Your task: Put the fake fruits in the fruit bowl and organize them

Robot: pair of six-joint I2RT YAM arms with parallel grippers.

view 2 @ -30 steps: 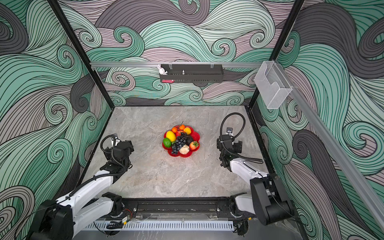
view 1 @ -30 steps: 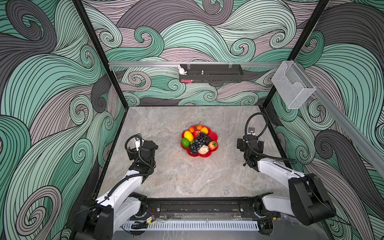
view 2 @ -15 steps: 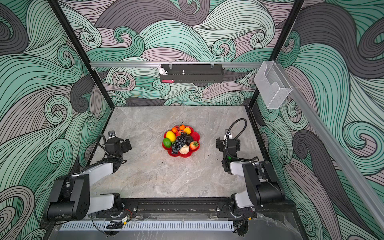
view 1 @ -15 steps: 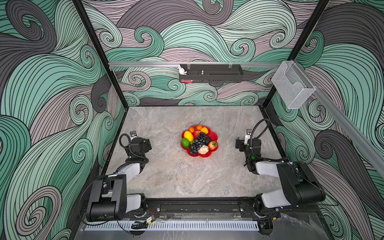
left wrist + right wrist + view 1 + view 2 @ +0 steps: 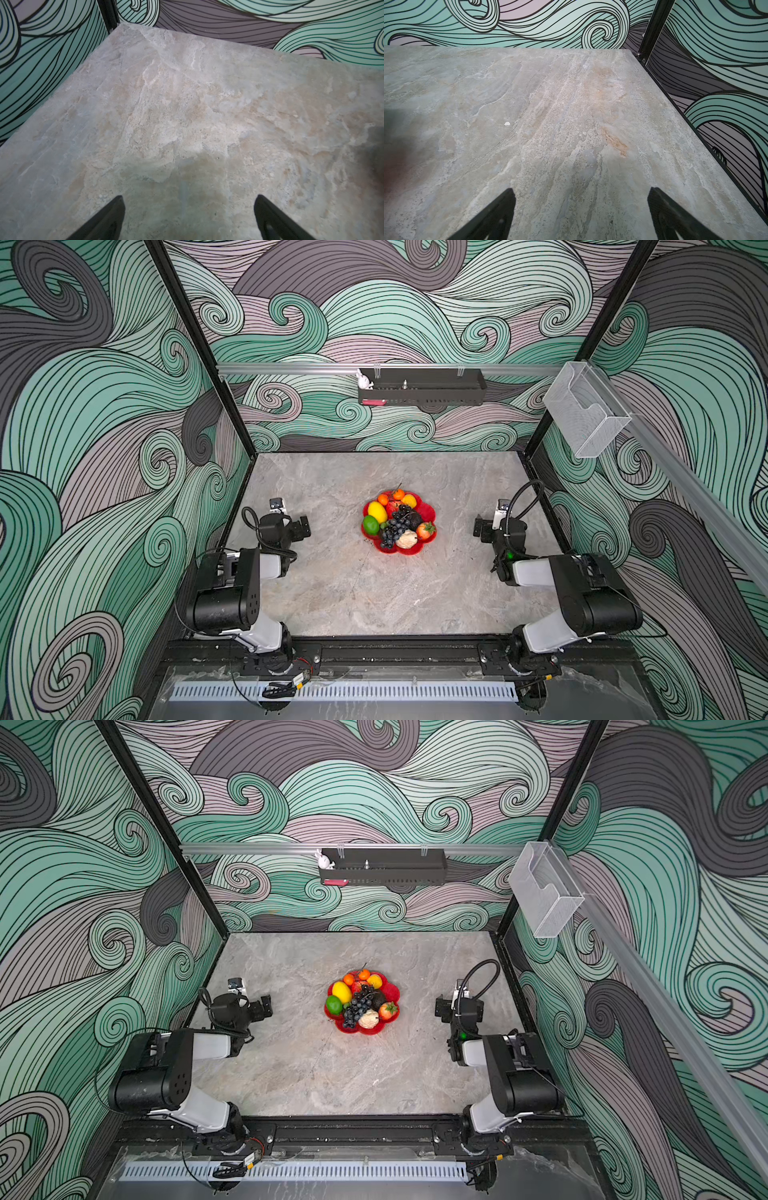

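Fake fruits (image 5: 397,522) piled in fruit bowl (image 5: 429,512), middle of counter (image 5: 353,593).
Left claw (image 5: 189,197), right claw (image 5: 581,189): open, empty, well apart from bowl.

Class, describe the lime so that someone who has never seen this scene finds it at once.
In a top view, find the grey stone table, then the red flower-shaped fruit bowl at its middle. The lime lies at the bowl's left edge, just in front of the yellow lemon and beside the dark grape bunch. It is the only green fruit there.
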